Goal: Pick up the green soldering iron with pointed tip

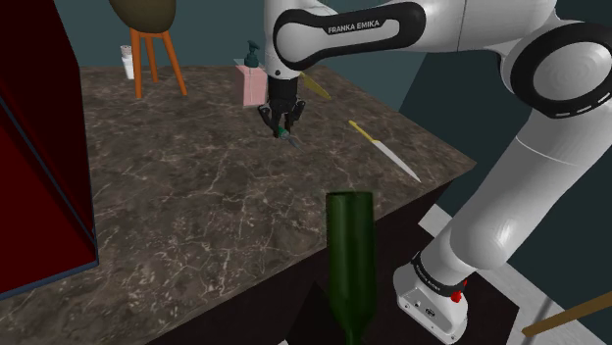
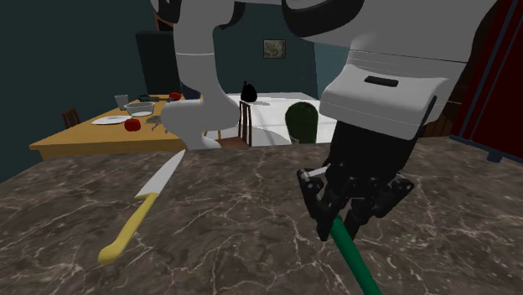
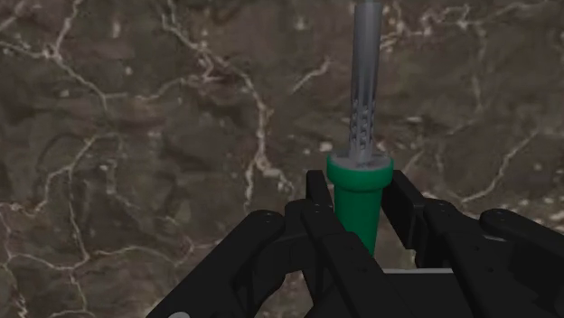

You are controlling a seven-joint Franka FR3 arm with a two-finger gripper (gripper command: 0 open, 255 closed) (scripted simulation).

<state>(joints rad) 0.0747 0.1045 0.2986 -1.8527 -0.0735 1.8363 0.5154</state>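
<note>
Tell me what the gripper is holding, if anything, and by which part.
The gripper clasps the green soldering iron by its green handle, just behind the collar; the grey shaft sticks out ahead.

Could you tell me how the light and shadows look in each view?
Shoulder view: the white arm is brightly lit, the marbled counter dim, no clear shadow under the gripper. Second exterior view: the tan table behind is brighter than the counter. Wrist view: even light; the green soldering iron casts no visible shadow.
</note>
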